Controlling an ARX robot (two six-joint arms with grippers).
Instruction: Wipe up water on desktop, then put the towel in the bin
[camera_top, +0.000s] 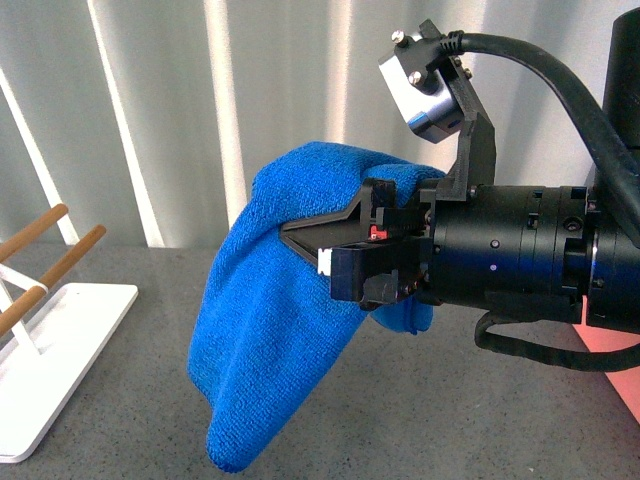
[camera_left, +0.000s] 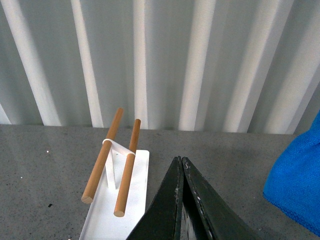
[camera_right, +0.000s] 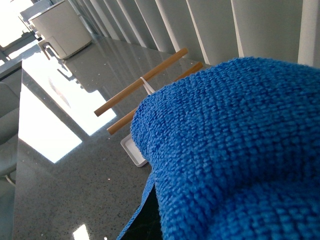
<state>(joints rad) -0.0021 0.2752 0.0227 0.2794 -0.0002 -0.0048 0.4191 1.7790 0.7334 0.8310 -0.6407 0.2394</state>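
The bright blue towel hangs in the air above the dark grey speckled desktop, draped over my right gripper, which is shut on it. In the right wrist view the towel fills most of the picture, and only a dark part of one finger shows under it. My left gripper is shut on nothing, low over the desktop, with the towel's edge off to one side. A salmon-pink piece of the bin shows behind my right arm.
A flat white tray with wooden rods stands on the desktop to the left, also seen in the left wrist view as tray and rods. White vertical slats line the back. A white box-like unit stands far off.
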